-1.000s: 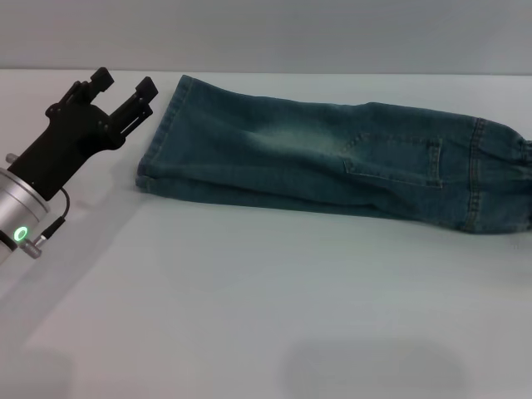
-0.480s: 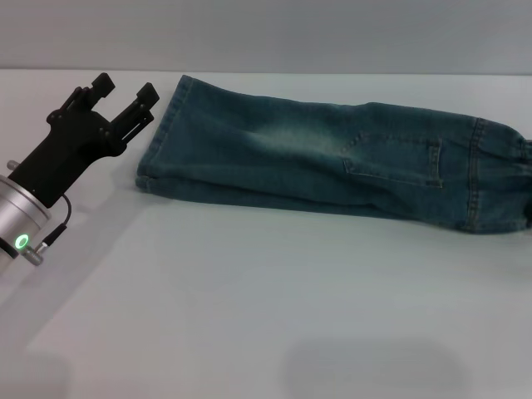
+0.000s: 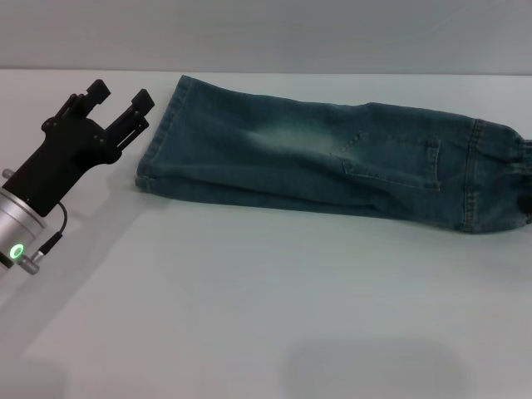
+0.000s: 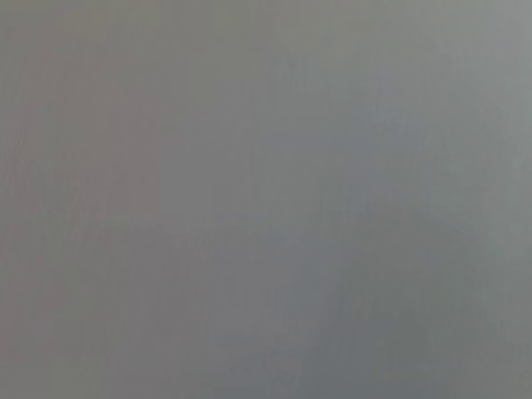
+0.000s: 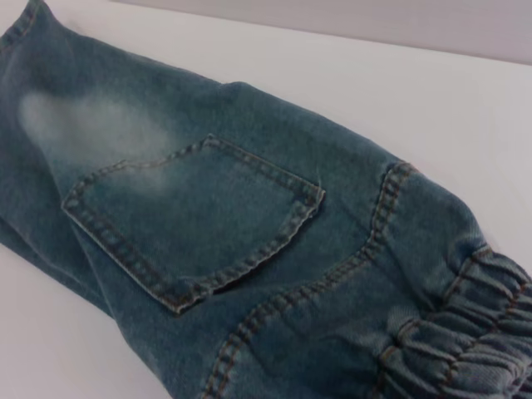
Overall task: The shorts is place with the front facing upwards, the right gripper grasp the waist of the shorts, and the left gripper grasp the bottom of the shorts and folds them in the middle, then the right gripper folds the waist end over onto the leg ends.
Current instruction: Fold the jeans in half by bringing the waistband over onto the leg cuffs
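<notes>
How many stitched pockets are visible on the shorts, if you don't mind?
1: a stitched pocket on the shorts, between the faded patch and the waist. Others may be folded underneath.

A plain white table (image 3: 249, 316) carries everything here, its far edge meeting a grey wall. The shorts (image 3: 332, 154) lie directly on it, flat and folded lengthwise, stretched across the far half. The leg ends (image 3: 158, 137) point toward the robot's left, the ruched waist (image 5: 465, 324) toward its right. The near half of the tabletop shows only soft shadows.
</notes>
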